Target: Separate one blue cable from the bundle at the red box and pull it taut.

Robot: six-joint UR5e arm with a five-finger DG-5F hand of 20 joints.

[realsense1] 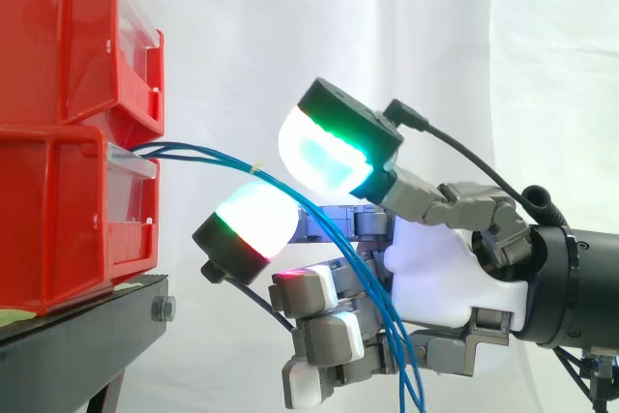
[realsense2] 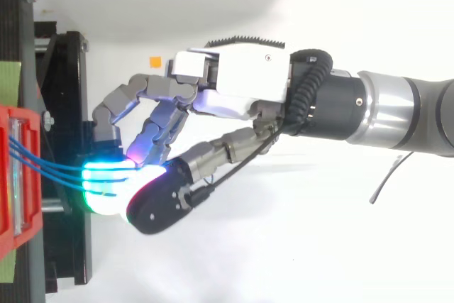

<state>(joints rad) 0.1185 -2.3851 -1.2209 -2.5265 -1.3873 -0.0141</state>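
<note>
Several thin blue cables (realsense1: 208, 157) leave the front of the lower red bin (realsense1: 58, 220) as a bundle held by a small yellow tie. They run right, pass through the gap between two glowing pads of my hand (realsense1: 455, 278), then drop across the palm. In the top view the cables (realsense2: 42, 164) lie over the cyan-green pad (realsense2: 106, 189). The upper pad (realsense1: 329, 147) and lower pad (realsense1: 247, 224) stand apart and neither presses the cables. The lower fingers are curled under the palm. All cables stay together.
A second red bin (realsense1: 58, 36) is stacked on the lower one. Both rest on a black stand (realsense1: 87, 326) at the left. The arm (realsense2: 397, 108) comes in from the right before a white curtain.
</note>
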